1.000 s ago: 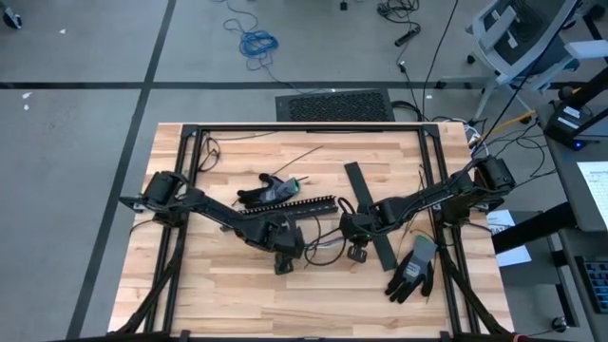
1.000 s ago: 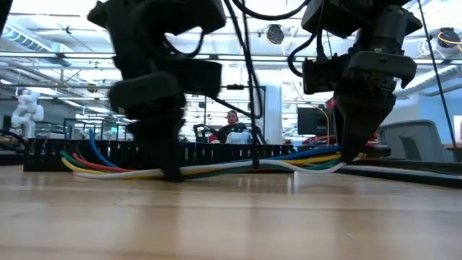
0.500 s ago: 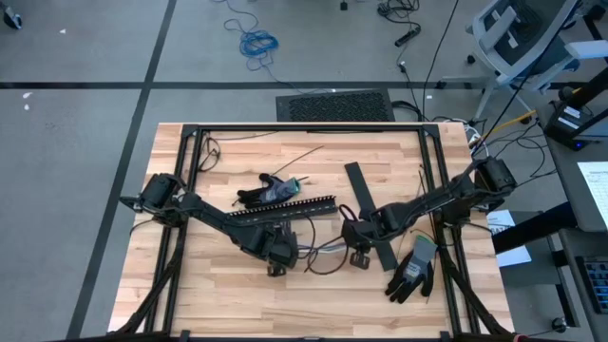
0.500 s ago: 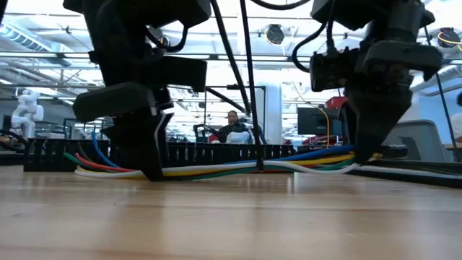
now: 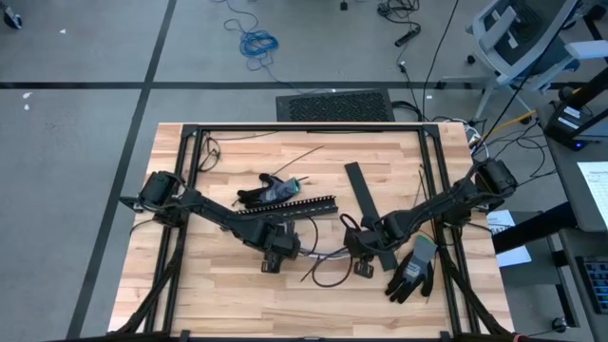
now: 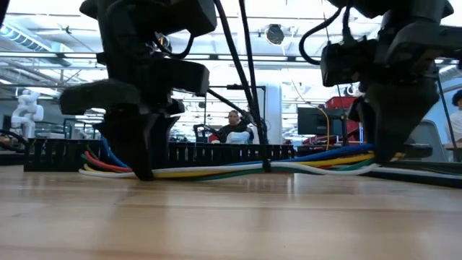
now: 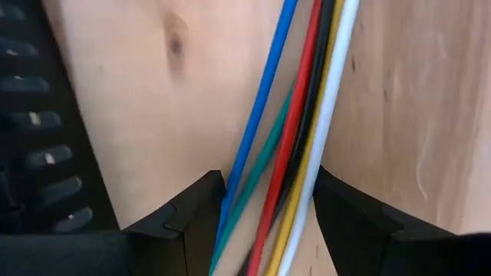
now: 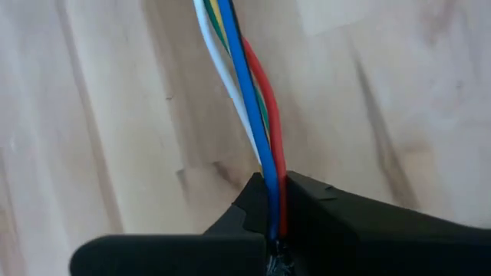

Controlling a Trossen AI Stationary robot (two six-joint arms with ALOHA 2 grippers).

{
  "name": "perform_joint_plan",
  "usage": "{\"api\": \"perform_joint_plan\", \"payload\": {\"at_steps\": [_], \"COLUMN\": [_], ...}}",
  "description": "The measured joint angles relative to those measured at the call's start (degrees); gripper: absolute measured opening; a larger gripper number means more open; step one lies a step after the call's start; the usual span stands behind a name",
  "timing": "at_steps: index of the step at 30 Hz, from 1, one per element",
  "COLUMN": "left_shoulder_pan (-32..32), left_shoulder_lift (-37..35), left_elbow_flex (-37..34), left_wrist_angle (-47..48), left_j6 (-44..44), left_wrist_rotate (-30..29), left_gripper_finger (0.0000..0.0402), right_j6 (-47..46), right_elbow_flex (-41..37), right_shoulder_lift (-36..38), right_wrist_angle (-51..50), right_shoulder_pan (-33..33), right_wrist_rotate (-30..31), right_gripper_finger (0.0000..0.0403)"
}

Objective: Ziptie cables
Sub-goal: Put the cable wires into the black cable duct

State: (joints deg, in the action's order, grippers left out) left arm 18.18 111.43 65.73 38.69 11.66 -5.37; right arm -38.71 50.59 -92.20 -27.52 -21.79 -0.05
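The cables [image 5: 323, 255] are a bundle of blue, green, red, black, yellow and white wires lying along the wooden table [image 5: 218, 294] in front of the black slotted duct [image 5: 285, 207]. My left gripper [image 5: 274, 255] points straight down at their left part, half open around them; in the left wrist view the wires [image 7: 291, 115] run side by side between its fingers. My right gripper [image 5: 361, 253] is shut on their right part [image 8: 245, 84]. In the low view the bundle [image 6: 238, 170] rests on the table and rises a little toward the right gripper [image 6: 390, 155]. My left gripper takes the bundle's left part [image 7: 265, 165] between its two fingers [image 7: 196, 211], from above and across the wires. The blue wire lies against one finger and the white wire against the other. The wires stay close together on the table beyond it [image 6: 94, 165]. My right gripper pinches the bundle near its right end [image 8: 270, 165] between its two fingers [image 8: 314, 203], slanting down from the table's right. Blue and red wires show going into the closed gap. This end sits slightly raised off the table [image 6: 361, 154].
A dark glove [image 5: 266, 193] lies behind the duct and a grey-black glove [image 5: 413, 271] at the near right. A black strip [image 5: 366, 214] lies slanted under the right arm. A thin dark wire loops [image 5: 328, 274] near the front. A person [image 6: 232, 126] sits beyond the table.
My right gripper has moved toward the table's near right, carrying the cables' right end with it. My left gripper has stayed in place and rolled about its downward axis, still half open around the left part.
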Motion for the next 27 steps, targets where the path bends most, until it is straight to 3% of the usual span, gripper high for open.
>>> {"api": "perform_joint_plan", "payload": {"at_steps": [7,16,19,24,27], "left_shoulder_pan": [-2.84,-4.09,-3.06,-2.49,-2.22], "left_shoulder_lift": [-0.34,-0.34,-0.34,-0.34,-0.34], "left_elbow_flex": [-0.02,-0.33,-0.33,-0.39,-0.39], "left_wrist_angle": [1.76,0.36,-0.06,-0.81,-0.85], "left_j6": [-5.66,-7.80,-7.94,-7.62,-7.49], "left_wrist_rotate": [6.59,8.06,5.13,4.23,3.80], "left_gripper_finger": [0.0202,0.0197,0.0162,0.0027,0.0013], "right_j6": [-4.15,-6.65,-6.70,-6.56,-6.26], "right_elbow_flex": [0.00,-0.02,-0.03,-0.04,-0.04], "right_shoulder_lift": [0.00,0.00,0.00,0.03,0.04], "right_wrist_angle": [-0.11,-0.12,0.01,0.21,0.32], "right_shoulder_pan": [-4.81,-6.09,-6.09,-5.97,-5.98], "right_wrist_rotate": [0.02,0.33,0.84,1.52,1.65], "right_gripper_finger": [0.0000,0.0000,0.0000,0.0000,0.0000]}}
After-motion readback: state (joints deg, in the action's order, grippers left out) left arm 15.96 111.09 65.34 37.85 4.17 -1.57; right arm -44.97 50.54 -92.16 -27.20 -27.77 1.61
